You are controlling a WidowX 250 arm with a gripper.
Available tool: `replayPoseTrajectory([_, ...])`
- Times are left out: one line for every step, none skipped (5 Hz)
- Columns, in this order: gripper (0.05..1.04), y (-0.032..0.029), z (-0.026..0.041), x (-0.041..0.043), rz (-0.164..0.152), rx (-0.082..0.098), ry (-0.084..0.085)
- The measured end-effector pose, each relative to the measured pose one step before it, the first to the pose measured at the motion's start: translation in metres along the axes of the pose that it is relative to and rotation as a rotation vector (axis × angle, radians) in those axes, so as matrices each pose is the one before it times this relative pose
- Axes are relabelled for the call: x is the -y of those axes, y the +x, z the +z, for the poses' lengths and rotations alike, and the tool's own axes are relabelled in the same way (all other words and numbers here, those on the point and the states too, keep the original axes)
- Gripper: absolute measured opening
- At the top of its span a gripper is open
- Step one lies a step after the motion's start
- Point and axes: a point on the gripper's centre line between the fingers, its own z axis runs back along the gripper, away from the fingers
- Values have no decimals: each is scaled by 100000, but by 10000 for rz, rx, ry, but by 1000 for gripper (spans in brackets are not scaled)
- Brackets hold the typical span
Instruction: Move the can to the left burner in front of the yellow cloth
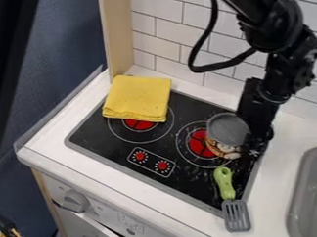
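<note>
With twelve o'clock at the tiled wall, the can [228, 129] was at about two o'clock on the black cooktop [101, 145], over the outer side of the right burner [199, 143]. It was a squat cylinder with a flat, round, dull grey top facing up and a patterned label in pale and brownish tones showing below. The gripper [252, 145] hung down at the can's three o'clock side, close against it. How wide its jaws stood, and whether they had hold of the can, I could not tell.

The black, jointed arm [270, 75] came in from one o'clock, a thick, smooth cable [209, 66] looping off its side.

The yellow cloth [139, 96] lay at eleven o'clock, folded into a soft, thick rectangle with rounded corners and dark specks. Its near edge covered part of the left burner [140, 125], a red disc inside thin pale rings. The glossy cooktop had a narrow grey border, and around seven o'clock from its middle a rounded rectangular outline framed two red printed dials [151, 162].

At half past four lay a spatula [237, 216], its green handle [224, 182] smooth and rounded, its grey blade slotted, crossing the cooktop's border onto the white counter [273, 193]. A grey sink [305, 194] with a rounded rim was at four o'clock, and a chunky round grey knob [75, 201] stuck out from the white front panel at eight. The wall [167, 40] was of white rectangular tiles with dark joints.
</note>
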Motion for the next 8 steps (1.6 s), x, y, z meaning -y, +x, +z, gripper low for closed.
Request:
replayPoseTrajectory([999,1445,-687,-382,91,341,138])
replayPoseTrajectory([999,2079,300,10,541,-12,-35])
replayPoseTrajectory([999,1447,432,77,604,-198,-1])
replayPoseTrajectory([999,1491,293,385,647,-305,-94])
replayPoseTrajectory([999,1489,-483,-311,253,313,35])
replayPoseTrajectory([999,1942,-286,-406,201,395,58])
replayPoseTrajectory([999,1319,-444,-254,144,249,70])
replayPoseTrajectory([999,2265,558,266,346,289,-277])
